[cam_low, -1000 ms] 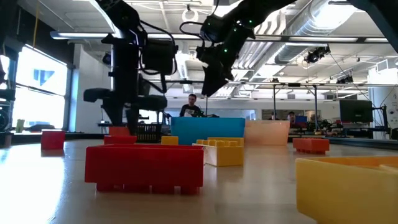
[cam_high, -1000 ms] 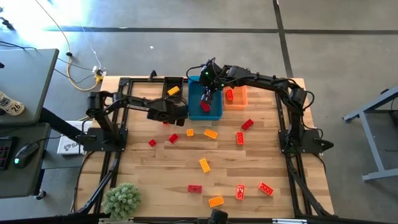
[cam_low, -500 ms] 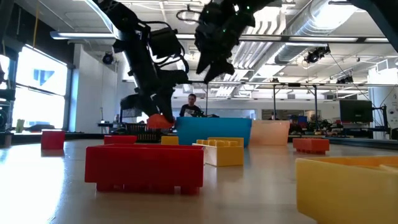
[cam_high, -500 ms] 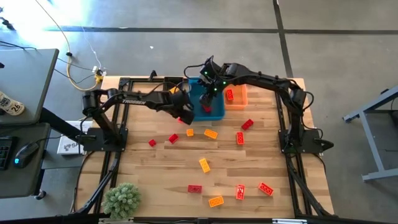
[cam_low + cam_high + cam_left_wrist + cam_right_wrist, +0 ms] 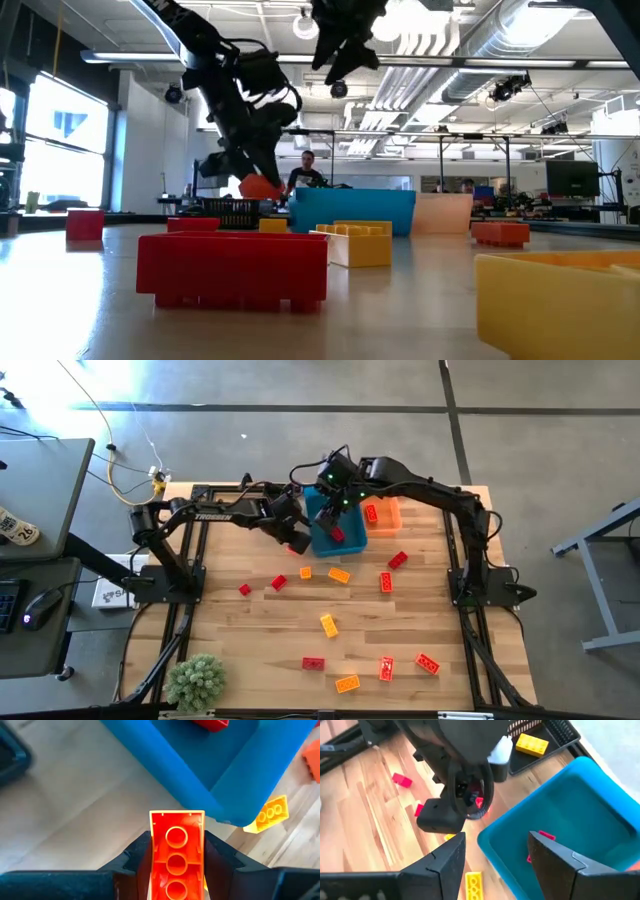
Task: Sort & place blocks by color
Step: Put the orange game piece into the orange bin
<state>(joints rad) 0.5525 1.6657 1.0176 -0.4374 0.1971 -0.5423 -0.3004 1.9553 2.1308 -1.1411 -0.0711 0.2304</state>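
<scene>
- Over on the left, our left gripper (image 5: 297, 540) is clamped on a red block (image 5: 176, 850); a second ago it sat lower over the boards, and it has since carried the block to the near edge of the blue bin (image 5: 345, 541)
- Behind it, the black bin (image 5: 262, 493) holds one yellow block (image 5: 532, 744)
- At centre, the blue bin already has a red block (image 5: 337, 534) inside, so we judge ours belongs there too, with the drop not yet made
- Further right, our right gripper (image 5: 496, 851) stands open and empty above the blue bin, having lifted clear, which leaves us room
- Rightmost, the orange bin (image 5: 388, 515) holds one brick, and a dozen or so blocks (image 5: 329, 625) remain scattered on the table (image 5: 240, 650)
</scene>
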